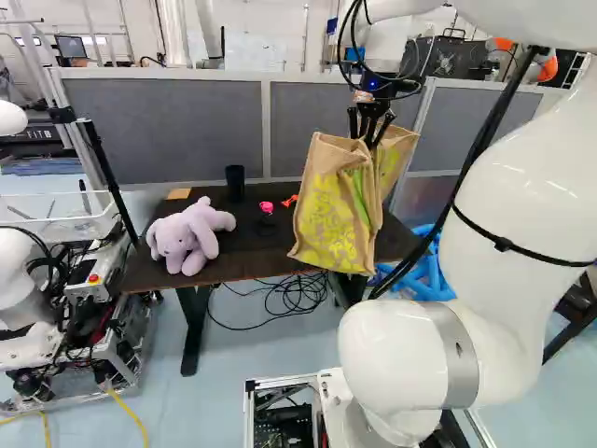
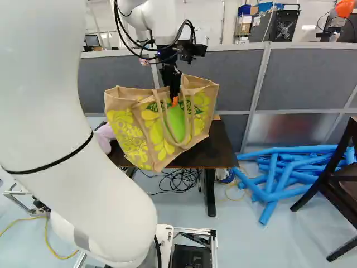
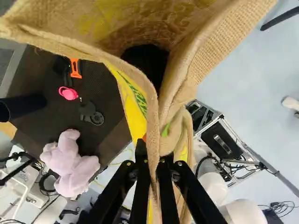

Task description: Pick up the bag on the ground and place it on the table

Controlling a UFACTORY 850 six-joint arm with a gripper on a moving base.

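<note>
Dark tabletop lay close by the raised bag my claw gripped, lowering and release left to do.

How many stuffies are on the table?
1. The purple stuffie sits near the left end of the table in the left base view. The big bag in the robot's hand hides some of the table, so another could be hiding.

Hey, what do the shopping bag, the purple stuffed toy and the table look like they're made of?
Tote bag: likely jute or burlap, matte; its coarse weave shows beside its opening in the wrist view.
Plush toy: apparently soft, short-pile fabric with a dull finish, judging by its rounded, padded body.
Table: perhaps wood or laminate, given the dark brown, smooth top; I can't tell which.
</note>
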